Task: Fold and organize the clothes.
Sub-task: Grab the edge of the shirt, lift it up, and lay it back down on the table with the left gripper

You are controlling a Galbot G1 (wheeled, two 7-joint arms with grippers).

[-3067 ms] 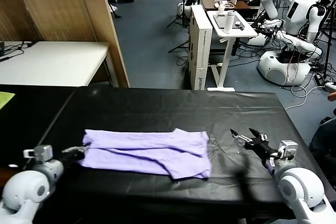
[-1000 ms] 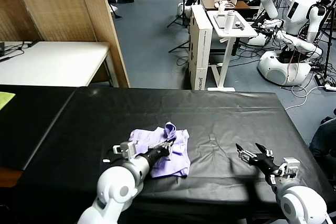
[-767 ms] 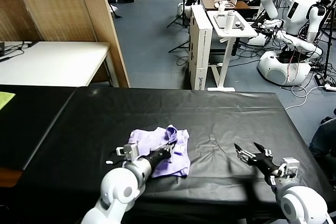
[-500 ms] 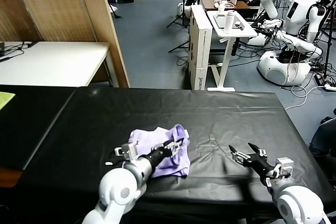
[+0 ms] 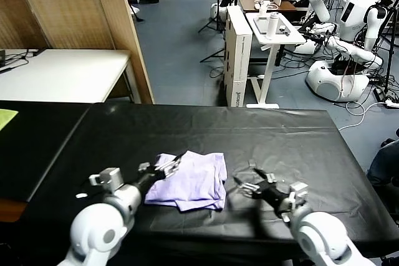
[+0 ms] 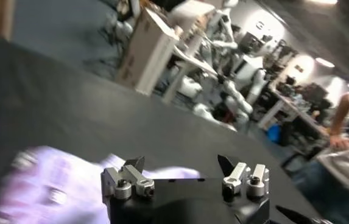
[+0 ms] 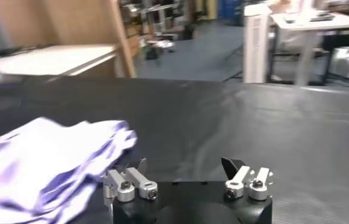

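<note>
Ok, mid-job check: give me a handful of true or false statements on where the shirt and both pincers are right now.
1. The lavender T-shirt lies spread out flat at full width. False: it is bunched into a compact folded pile.
2. The left pincer is open at the shirt's left edge. True.
3. The right pincer is clamped on the shirt. False: it is open, to the shirt's right, apart from it.
4. The shirt rests on the black table. True.
5. The shirt hangs over the table's front edge. False: it lies wholly on the tabletop.
</note>
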